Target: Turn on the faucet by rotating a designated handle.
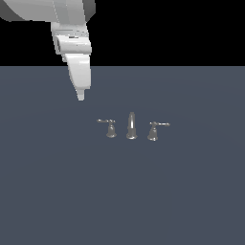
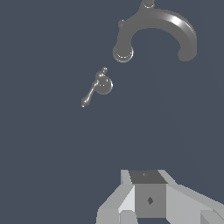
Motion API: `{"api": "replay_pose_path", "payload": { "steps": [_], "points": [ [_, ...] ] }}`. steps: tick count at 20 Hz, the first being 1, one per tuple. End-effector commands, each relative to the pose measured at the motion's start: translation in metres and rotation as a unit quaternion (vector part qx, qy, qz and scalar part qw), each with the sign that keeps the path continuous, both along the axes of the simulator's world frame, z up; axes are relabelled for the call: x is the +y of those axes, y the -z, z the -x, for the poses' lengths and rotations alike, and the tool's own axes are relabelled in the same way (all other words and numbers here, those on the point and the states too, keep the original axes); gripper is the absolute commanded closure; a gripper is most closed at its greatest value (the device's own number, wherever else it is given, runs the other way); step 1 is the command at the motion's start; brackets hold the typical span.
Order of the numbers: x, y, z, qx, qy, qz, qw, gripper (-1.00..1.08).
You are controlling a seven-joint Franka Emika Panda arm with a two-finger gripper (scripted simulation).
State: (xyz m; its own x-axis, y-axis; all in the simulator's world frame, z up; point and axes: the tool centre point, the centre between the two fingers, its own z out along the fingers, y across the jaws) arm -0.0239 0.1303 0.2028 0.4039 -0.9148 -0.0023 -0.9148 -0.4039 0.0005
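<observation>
The faucet is a tiny grey metal three-piece set on the dark floor. Its upright curved spout (image 1: 131, 126) stands between two lever handles. The handle (image 1: 110, 128) on the exterior view's left has a flared base and a thin lever pointing left. The twin handle (image 1: 153, 130) has its lever pointing right. My gripper (image 1: 80, 96) hangs above and to the left of the left handle, apart from it and holding nothing. In the wrist view the handle (image 2: 102, 84), the spout (image 2: 159, 24) and my gripper (image 2: 146, 176) show; its fingers look closed together.
The flat dark blue-grey floor (image 1: 122, 191) spreads all around the faucet. My white arm (image 1: 72, 38) comes down from the upper left of the exterior view.
</observation>
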Motion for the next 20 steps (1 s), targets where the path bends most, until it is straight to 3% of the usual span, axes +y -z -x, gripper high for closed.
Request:
{"api": "replay_pose_path", "payload": {
  "steps": [1, 8, 20],
  "points": [
    [-0.002, 0.013, -0.013, 0.000, 0.027, 0.001, 0.9996, 1.08],
    [-0.012, 0.054, -0.054, 0.000, 0.112, 0.002, 0.9937, 1.08],
    [-0.041, 0.112, -0.112, -0.001, 0.237, 0.003, 0.9716, 1.08]
  ]
}}
